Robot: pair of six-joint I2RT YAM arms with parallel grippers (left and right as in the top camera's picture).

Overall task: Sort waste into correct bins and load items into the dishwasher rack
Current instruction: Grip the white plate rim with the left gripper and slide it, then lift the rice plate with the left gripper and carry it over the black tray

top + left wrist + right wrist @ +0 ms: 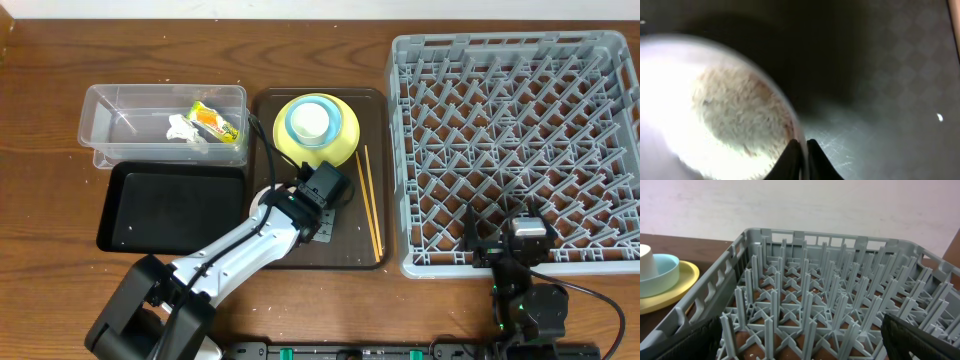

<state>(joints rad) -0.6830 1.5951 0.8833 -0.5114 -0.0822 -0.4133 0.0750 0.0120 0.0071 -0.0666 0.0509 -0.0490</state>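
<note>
My left gripper (800, 159) is pinched shut on the rim of the round white bowl (670, 100), which holds loose white rice (740, 112) and sits on the dark brown serving tray (900, 75). I'd lift it level and slowly, then tip it over the shallow glossy black tray (170, 205). My right gripper (802, 340) stands wide open by the grey plastic dishwasher rack (805, 245).

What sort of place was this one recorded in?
Probably a staged tabletop dish-clearing station: a grey dishwasher rack, a brown serving tray of stacked dishes, and a clear tub and black tray for waste on a wooden table.
</note>
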